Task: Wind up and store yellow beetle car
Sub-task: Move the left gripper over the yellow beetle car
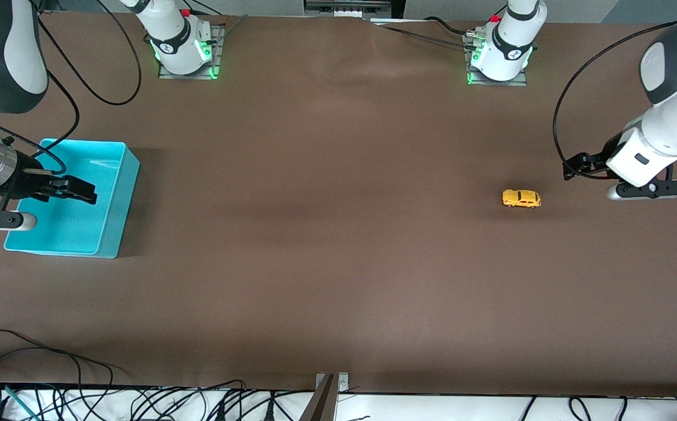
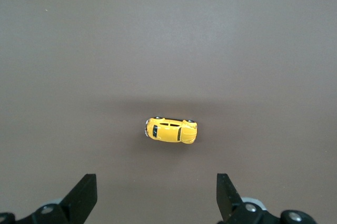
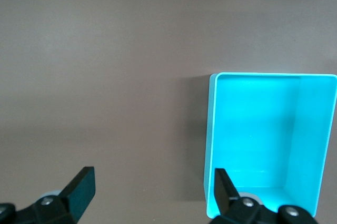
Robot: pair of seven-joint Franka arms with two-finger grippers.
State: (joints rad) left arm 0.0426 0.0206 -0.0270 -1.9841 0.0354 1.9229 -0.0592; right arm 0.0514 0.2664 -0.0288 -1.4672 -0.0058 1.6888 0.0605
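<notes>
Yellow car sits on the brown table toward the left arm's end, well apart from the turquoise bin. The left gripper hangs wide open and empty just beside it; it should centre over the body before closing. The right gripper, open and empty, waits over the bin. Its wrist view shows the bin's bare floor.

A robotics lab: 2 bolted arm bases, loose cables.

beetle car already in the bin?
No. The yellow beetle car sits on the bare table toward the left arm's end, apart from the turquoise bin, whose inside shows nothing in it.
</notes>
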